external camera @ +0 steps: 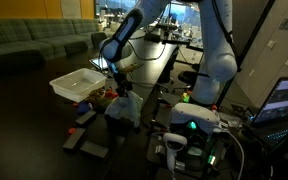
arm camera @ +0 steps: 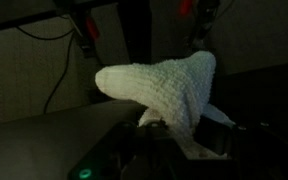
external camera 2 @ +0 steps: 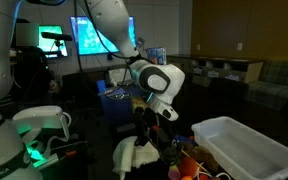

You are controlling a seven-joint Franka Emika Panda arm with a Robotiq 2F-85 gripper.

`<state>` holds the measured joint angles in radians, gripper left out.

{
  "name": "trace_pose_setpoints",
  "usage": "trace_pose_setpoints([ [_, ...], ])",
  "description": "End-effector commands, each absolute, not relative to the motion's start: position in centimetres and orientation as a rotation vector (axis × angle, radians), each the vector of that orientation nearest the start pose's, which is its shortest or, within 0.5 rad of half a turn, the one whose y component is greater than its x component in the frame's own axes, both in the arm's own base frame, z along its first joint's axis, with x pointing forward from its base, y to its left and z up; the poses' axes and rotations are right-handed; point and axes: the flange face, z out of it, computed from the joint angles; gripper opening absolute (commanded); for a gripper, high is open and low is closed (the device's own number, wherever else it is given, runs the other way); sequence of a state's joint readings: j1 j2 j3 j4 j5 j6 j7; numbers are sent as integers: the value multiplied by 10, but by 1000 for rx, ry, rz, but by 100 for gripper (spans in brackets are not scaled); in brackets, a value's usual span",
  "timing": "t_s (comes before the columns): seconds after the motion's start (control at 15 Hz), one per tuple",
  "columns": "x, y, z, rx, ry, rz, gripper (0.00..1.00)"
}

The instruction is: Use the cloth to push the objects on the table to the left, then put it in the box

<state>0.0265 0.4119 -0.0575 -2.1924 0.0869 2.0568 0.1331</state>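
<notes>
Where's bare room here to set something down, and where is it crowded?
Bare: the inside of the white bin, and seemingly the dark tabletop past the cloth. Crowded: the toys bunched between the bin and the cloth.

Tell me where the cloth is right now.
The cloth hangs from the shut gripper, on the picture-left side of the white box in an exterior view; in the wrist view it fills the centre.

In an exterior view set well back, the box (external camera: 76,82) lies left of the gripper (external camera: 120,92); in an exterior view nearer in, the box (external camera 2: 246,145) lies right of it. The wrist view looks close at the cloth (arm camera: 164,85).
</notes>
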Motion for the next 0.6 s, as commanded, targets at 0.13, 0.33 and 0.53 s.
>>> trace_pose_setpoints([
  [0.13, 472, -128, 202, -3009, 784, 634, 15],
  [0.33, 474, -189, 207, -2991, 1010, 484, 14],
  [0.53, 479, -240, 200, -2950, 1224, 317, 14],
])
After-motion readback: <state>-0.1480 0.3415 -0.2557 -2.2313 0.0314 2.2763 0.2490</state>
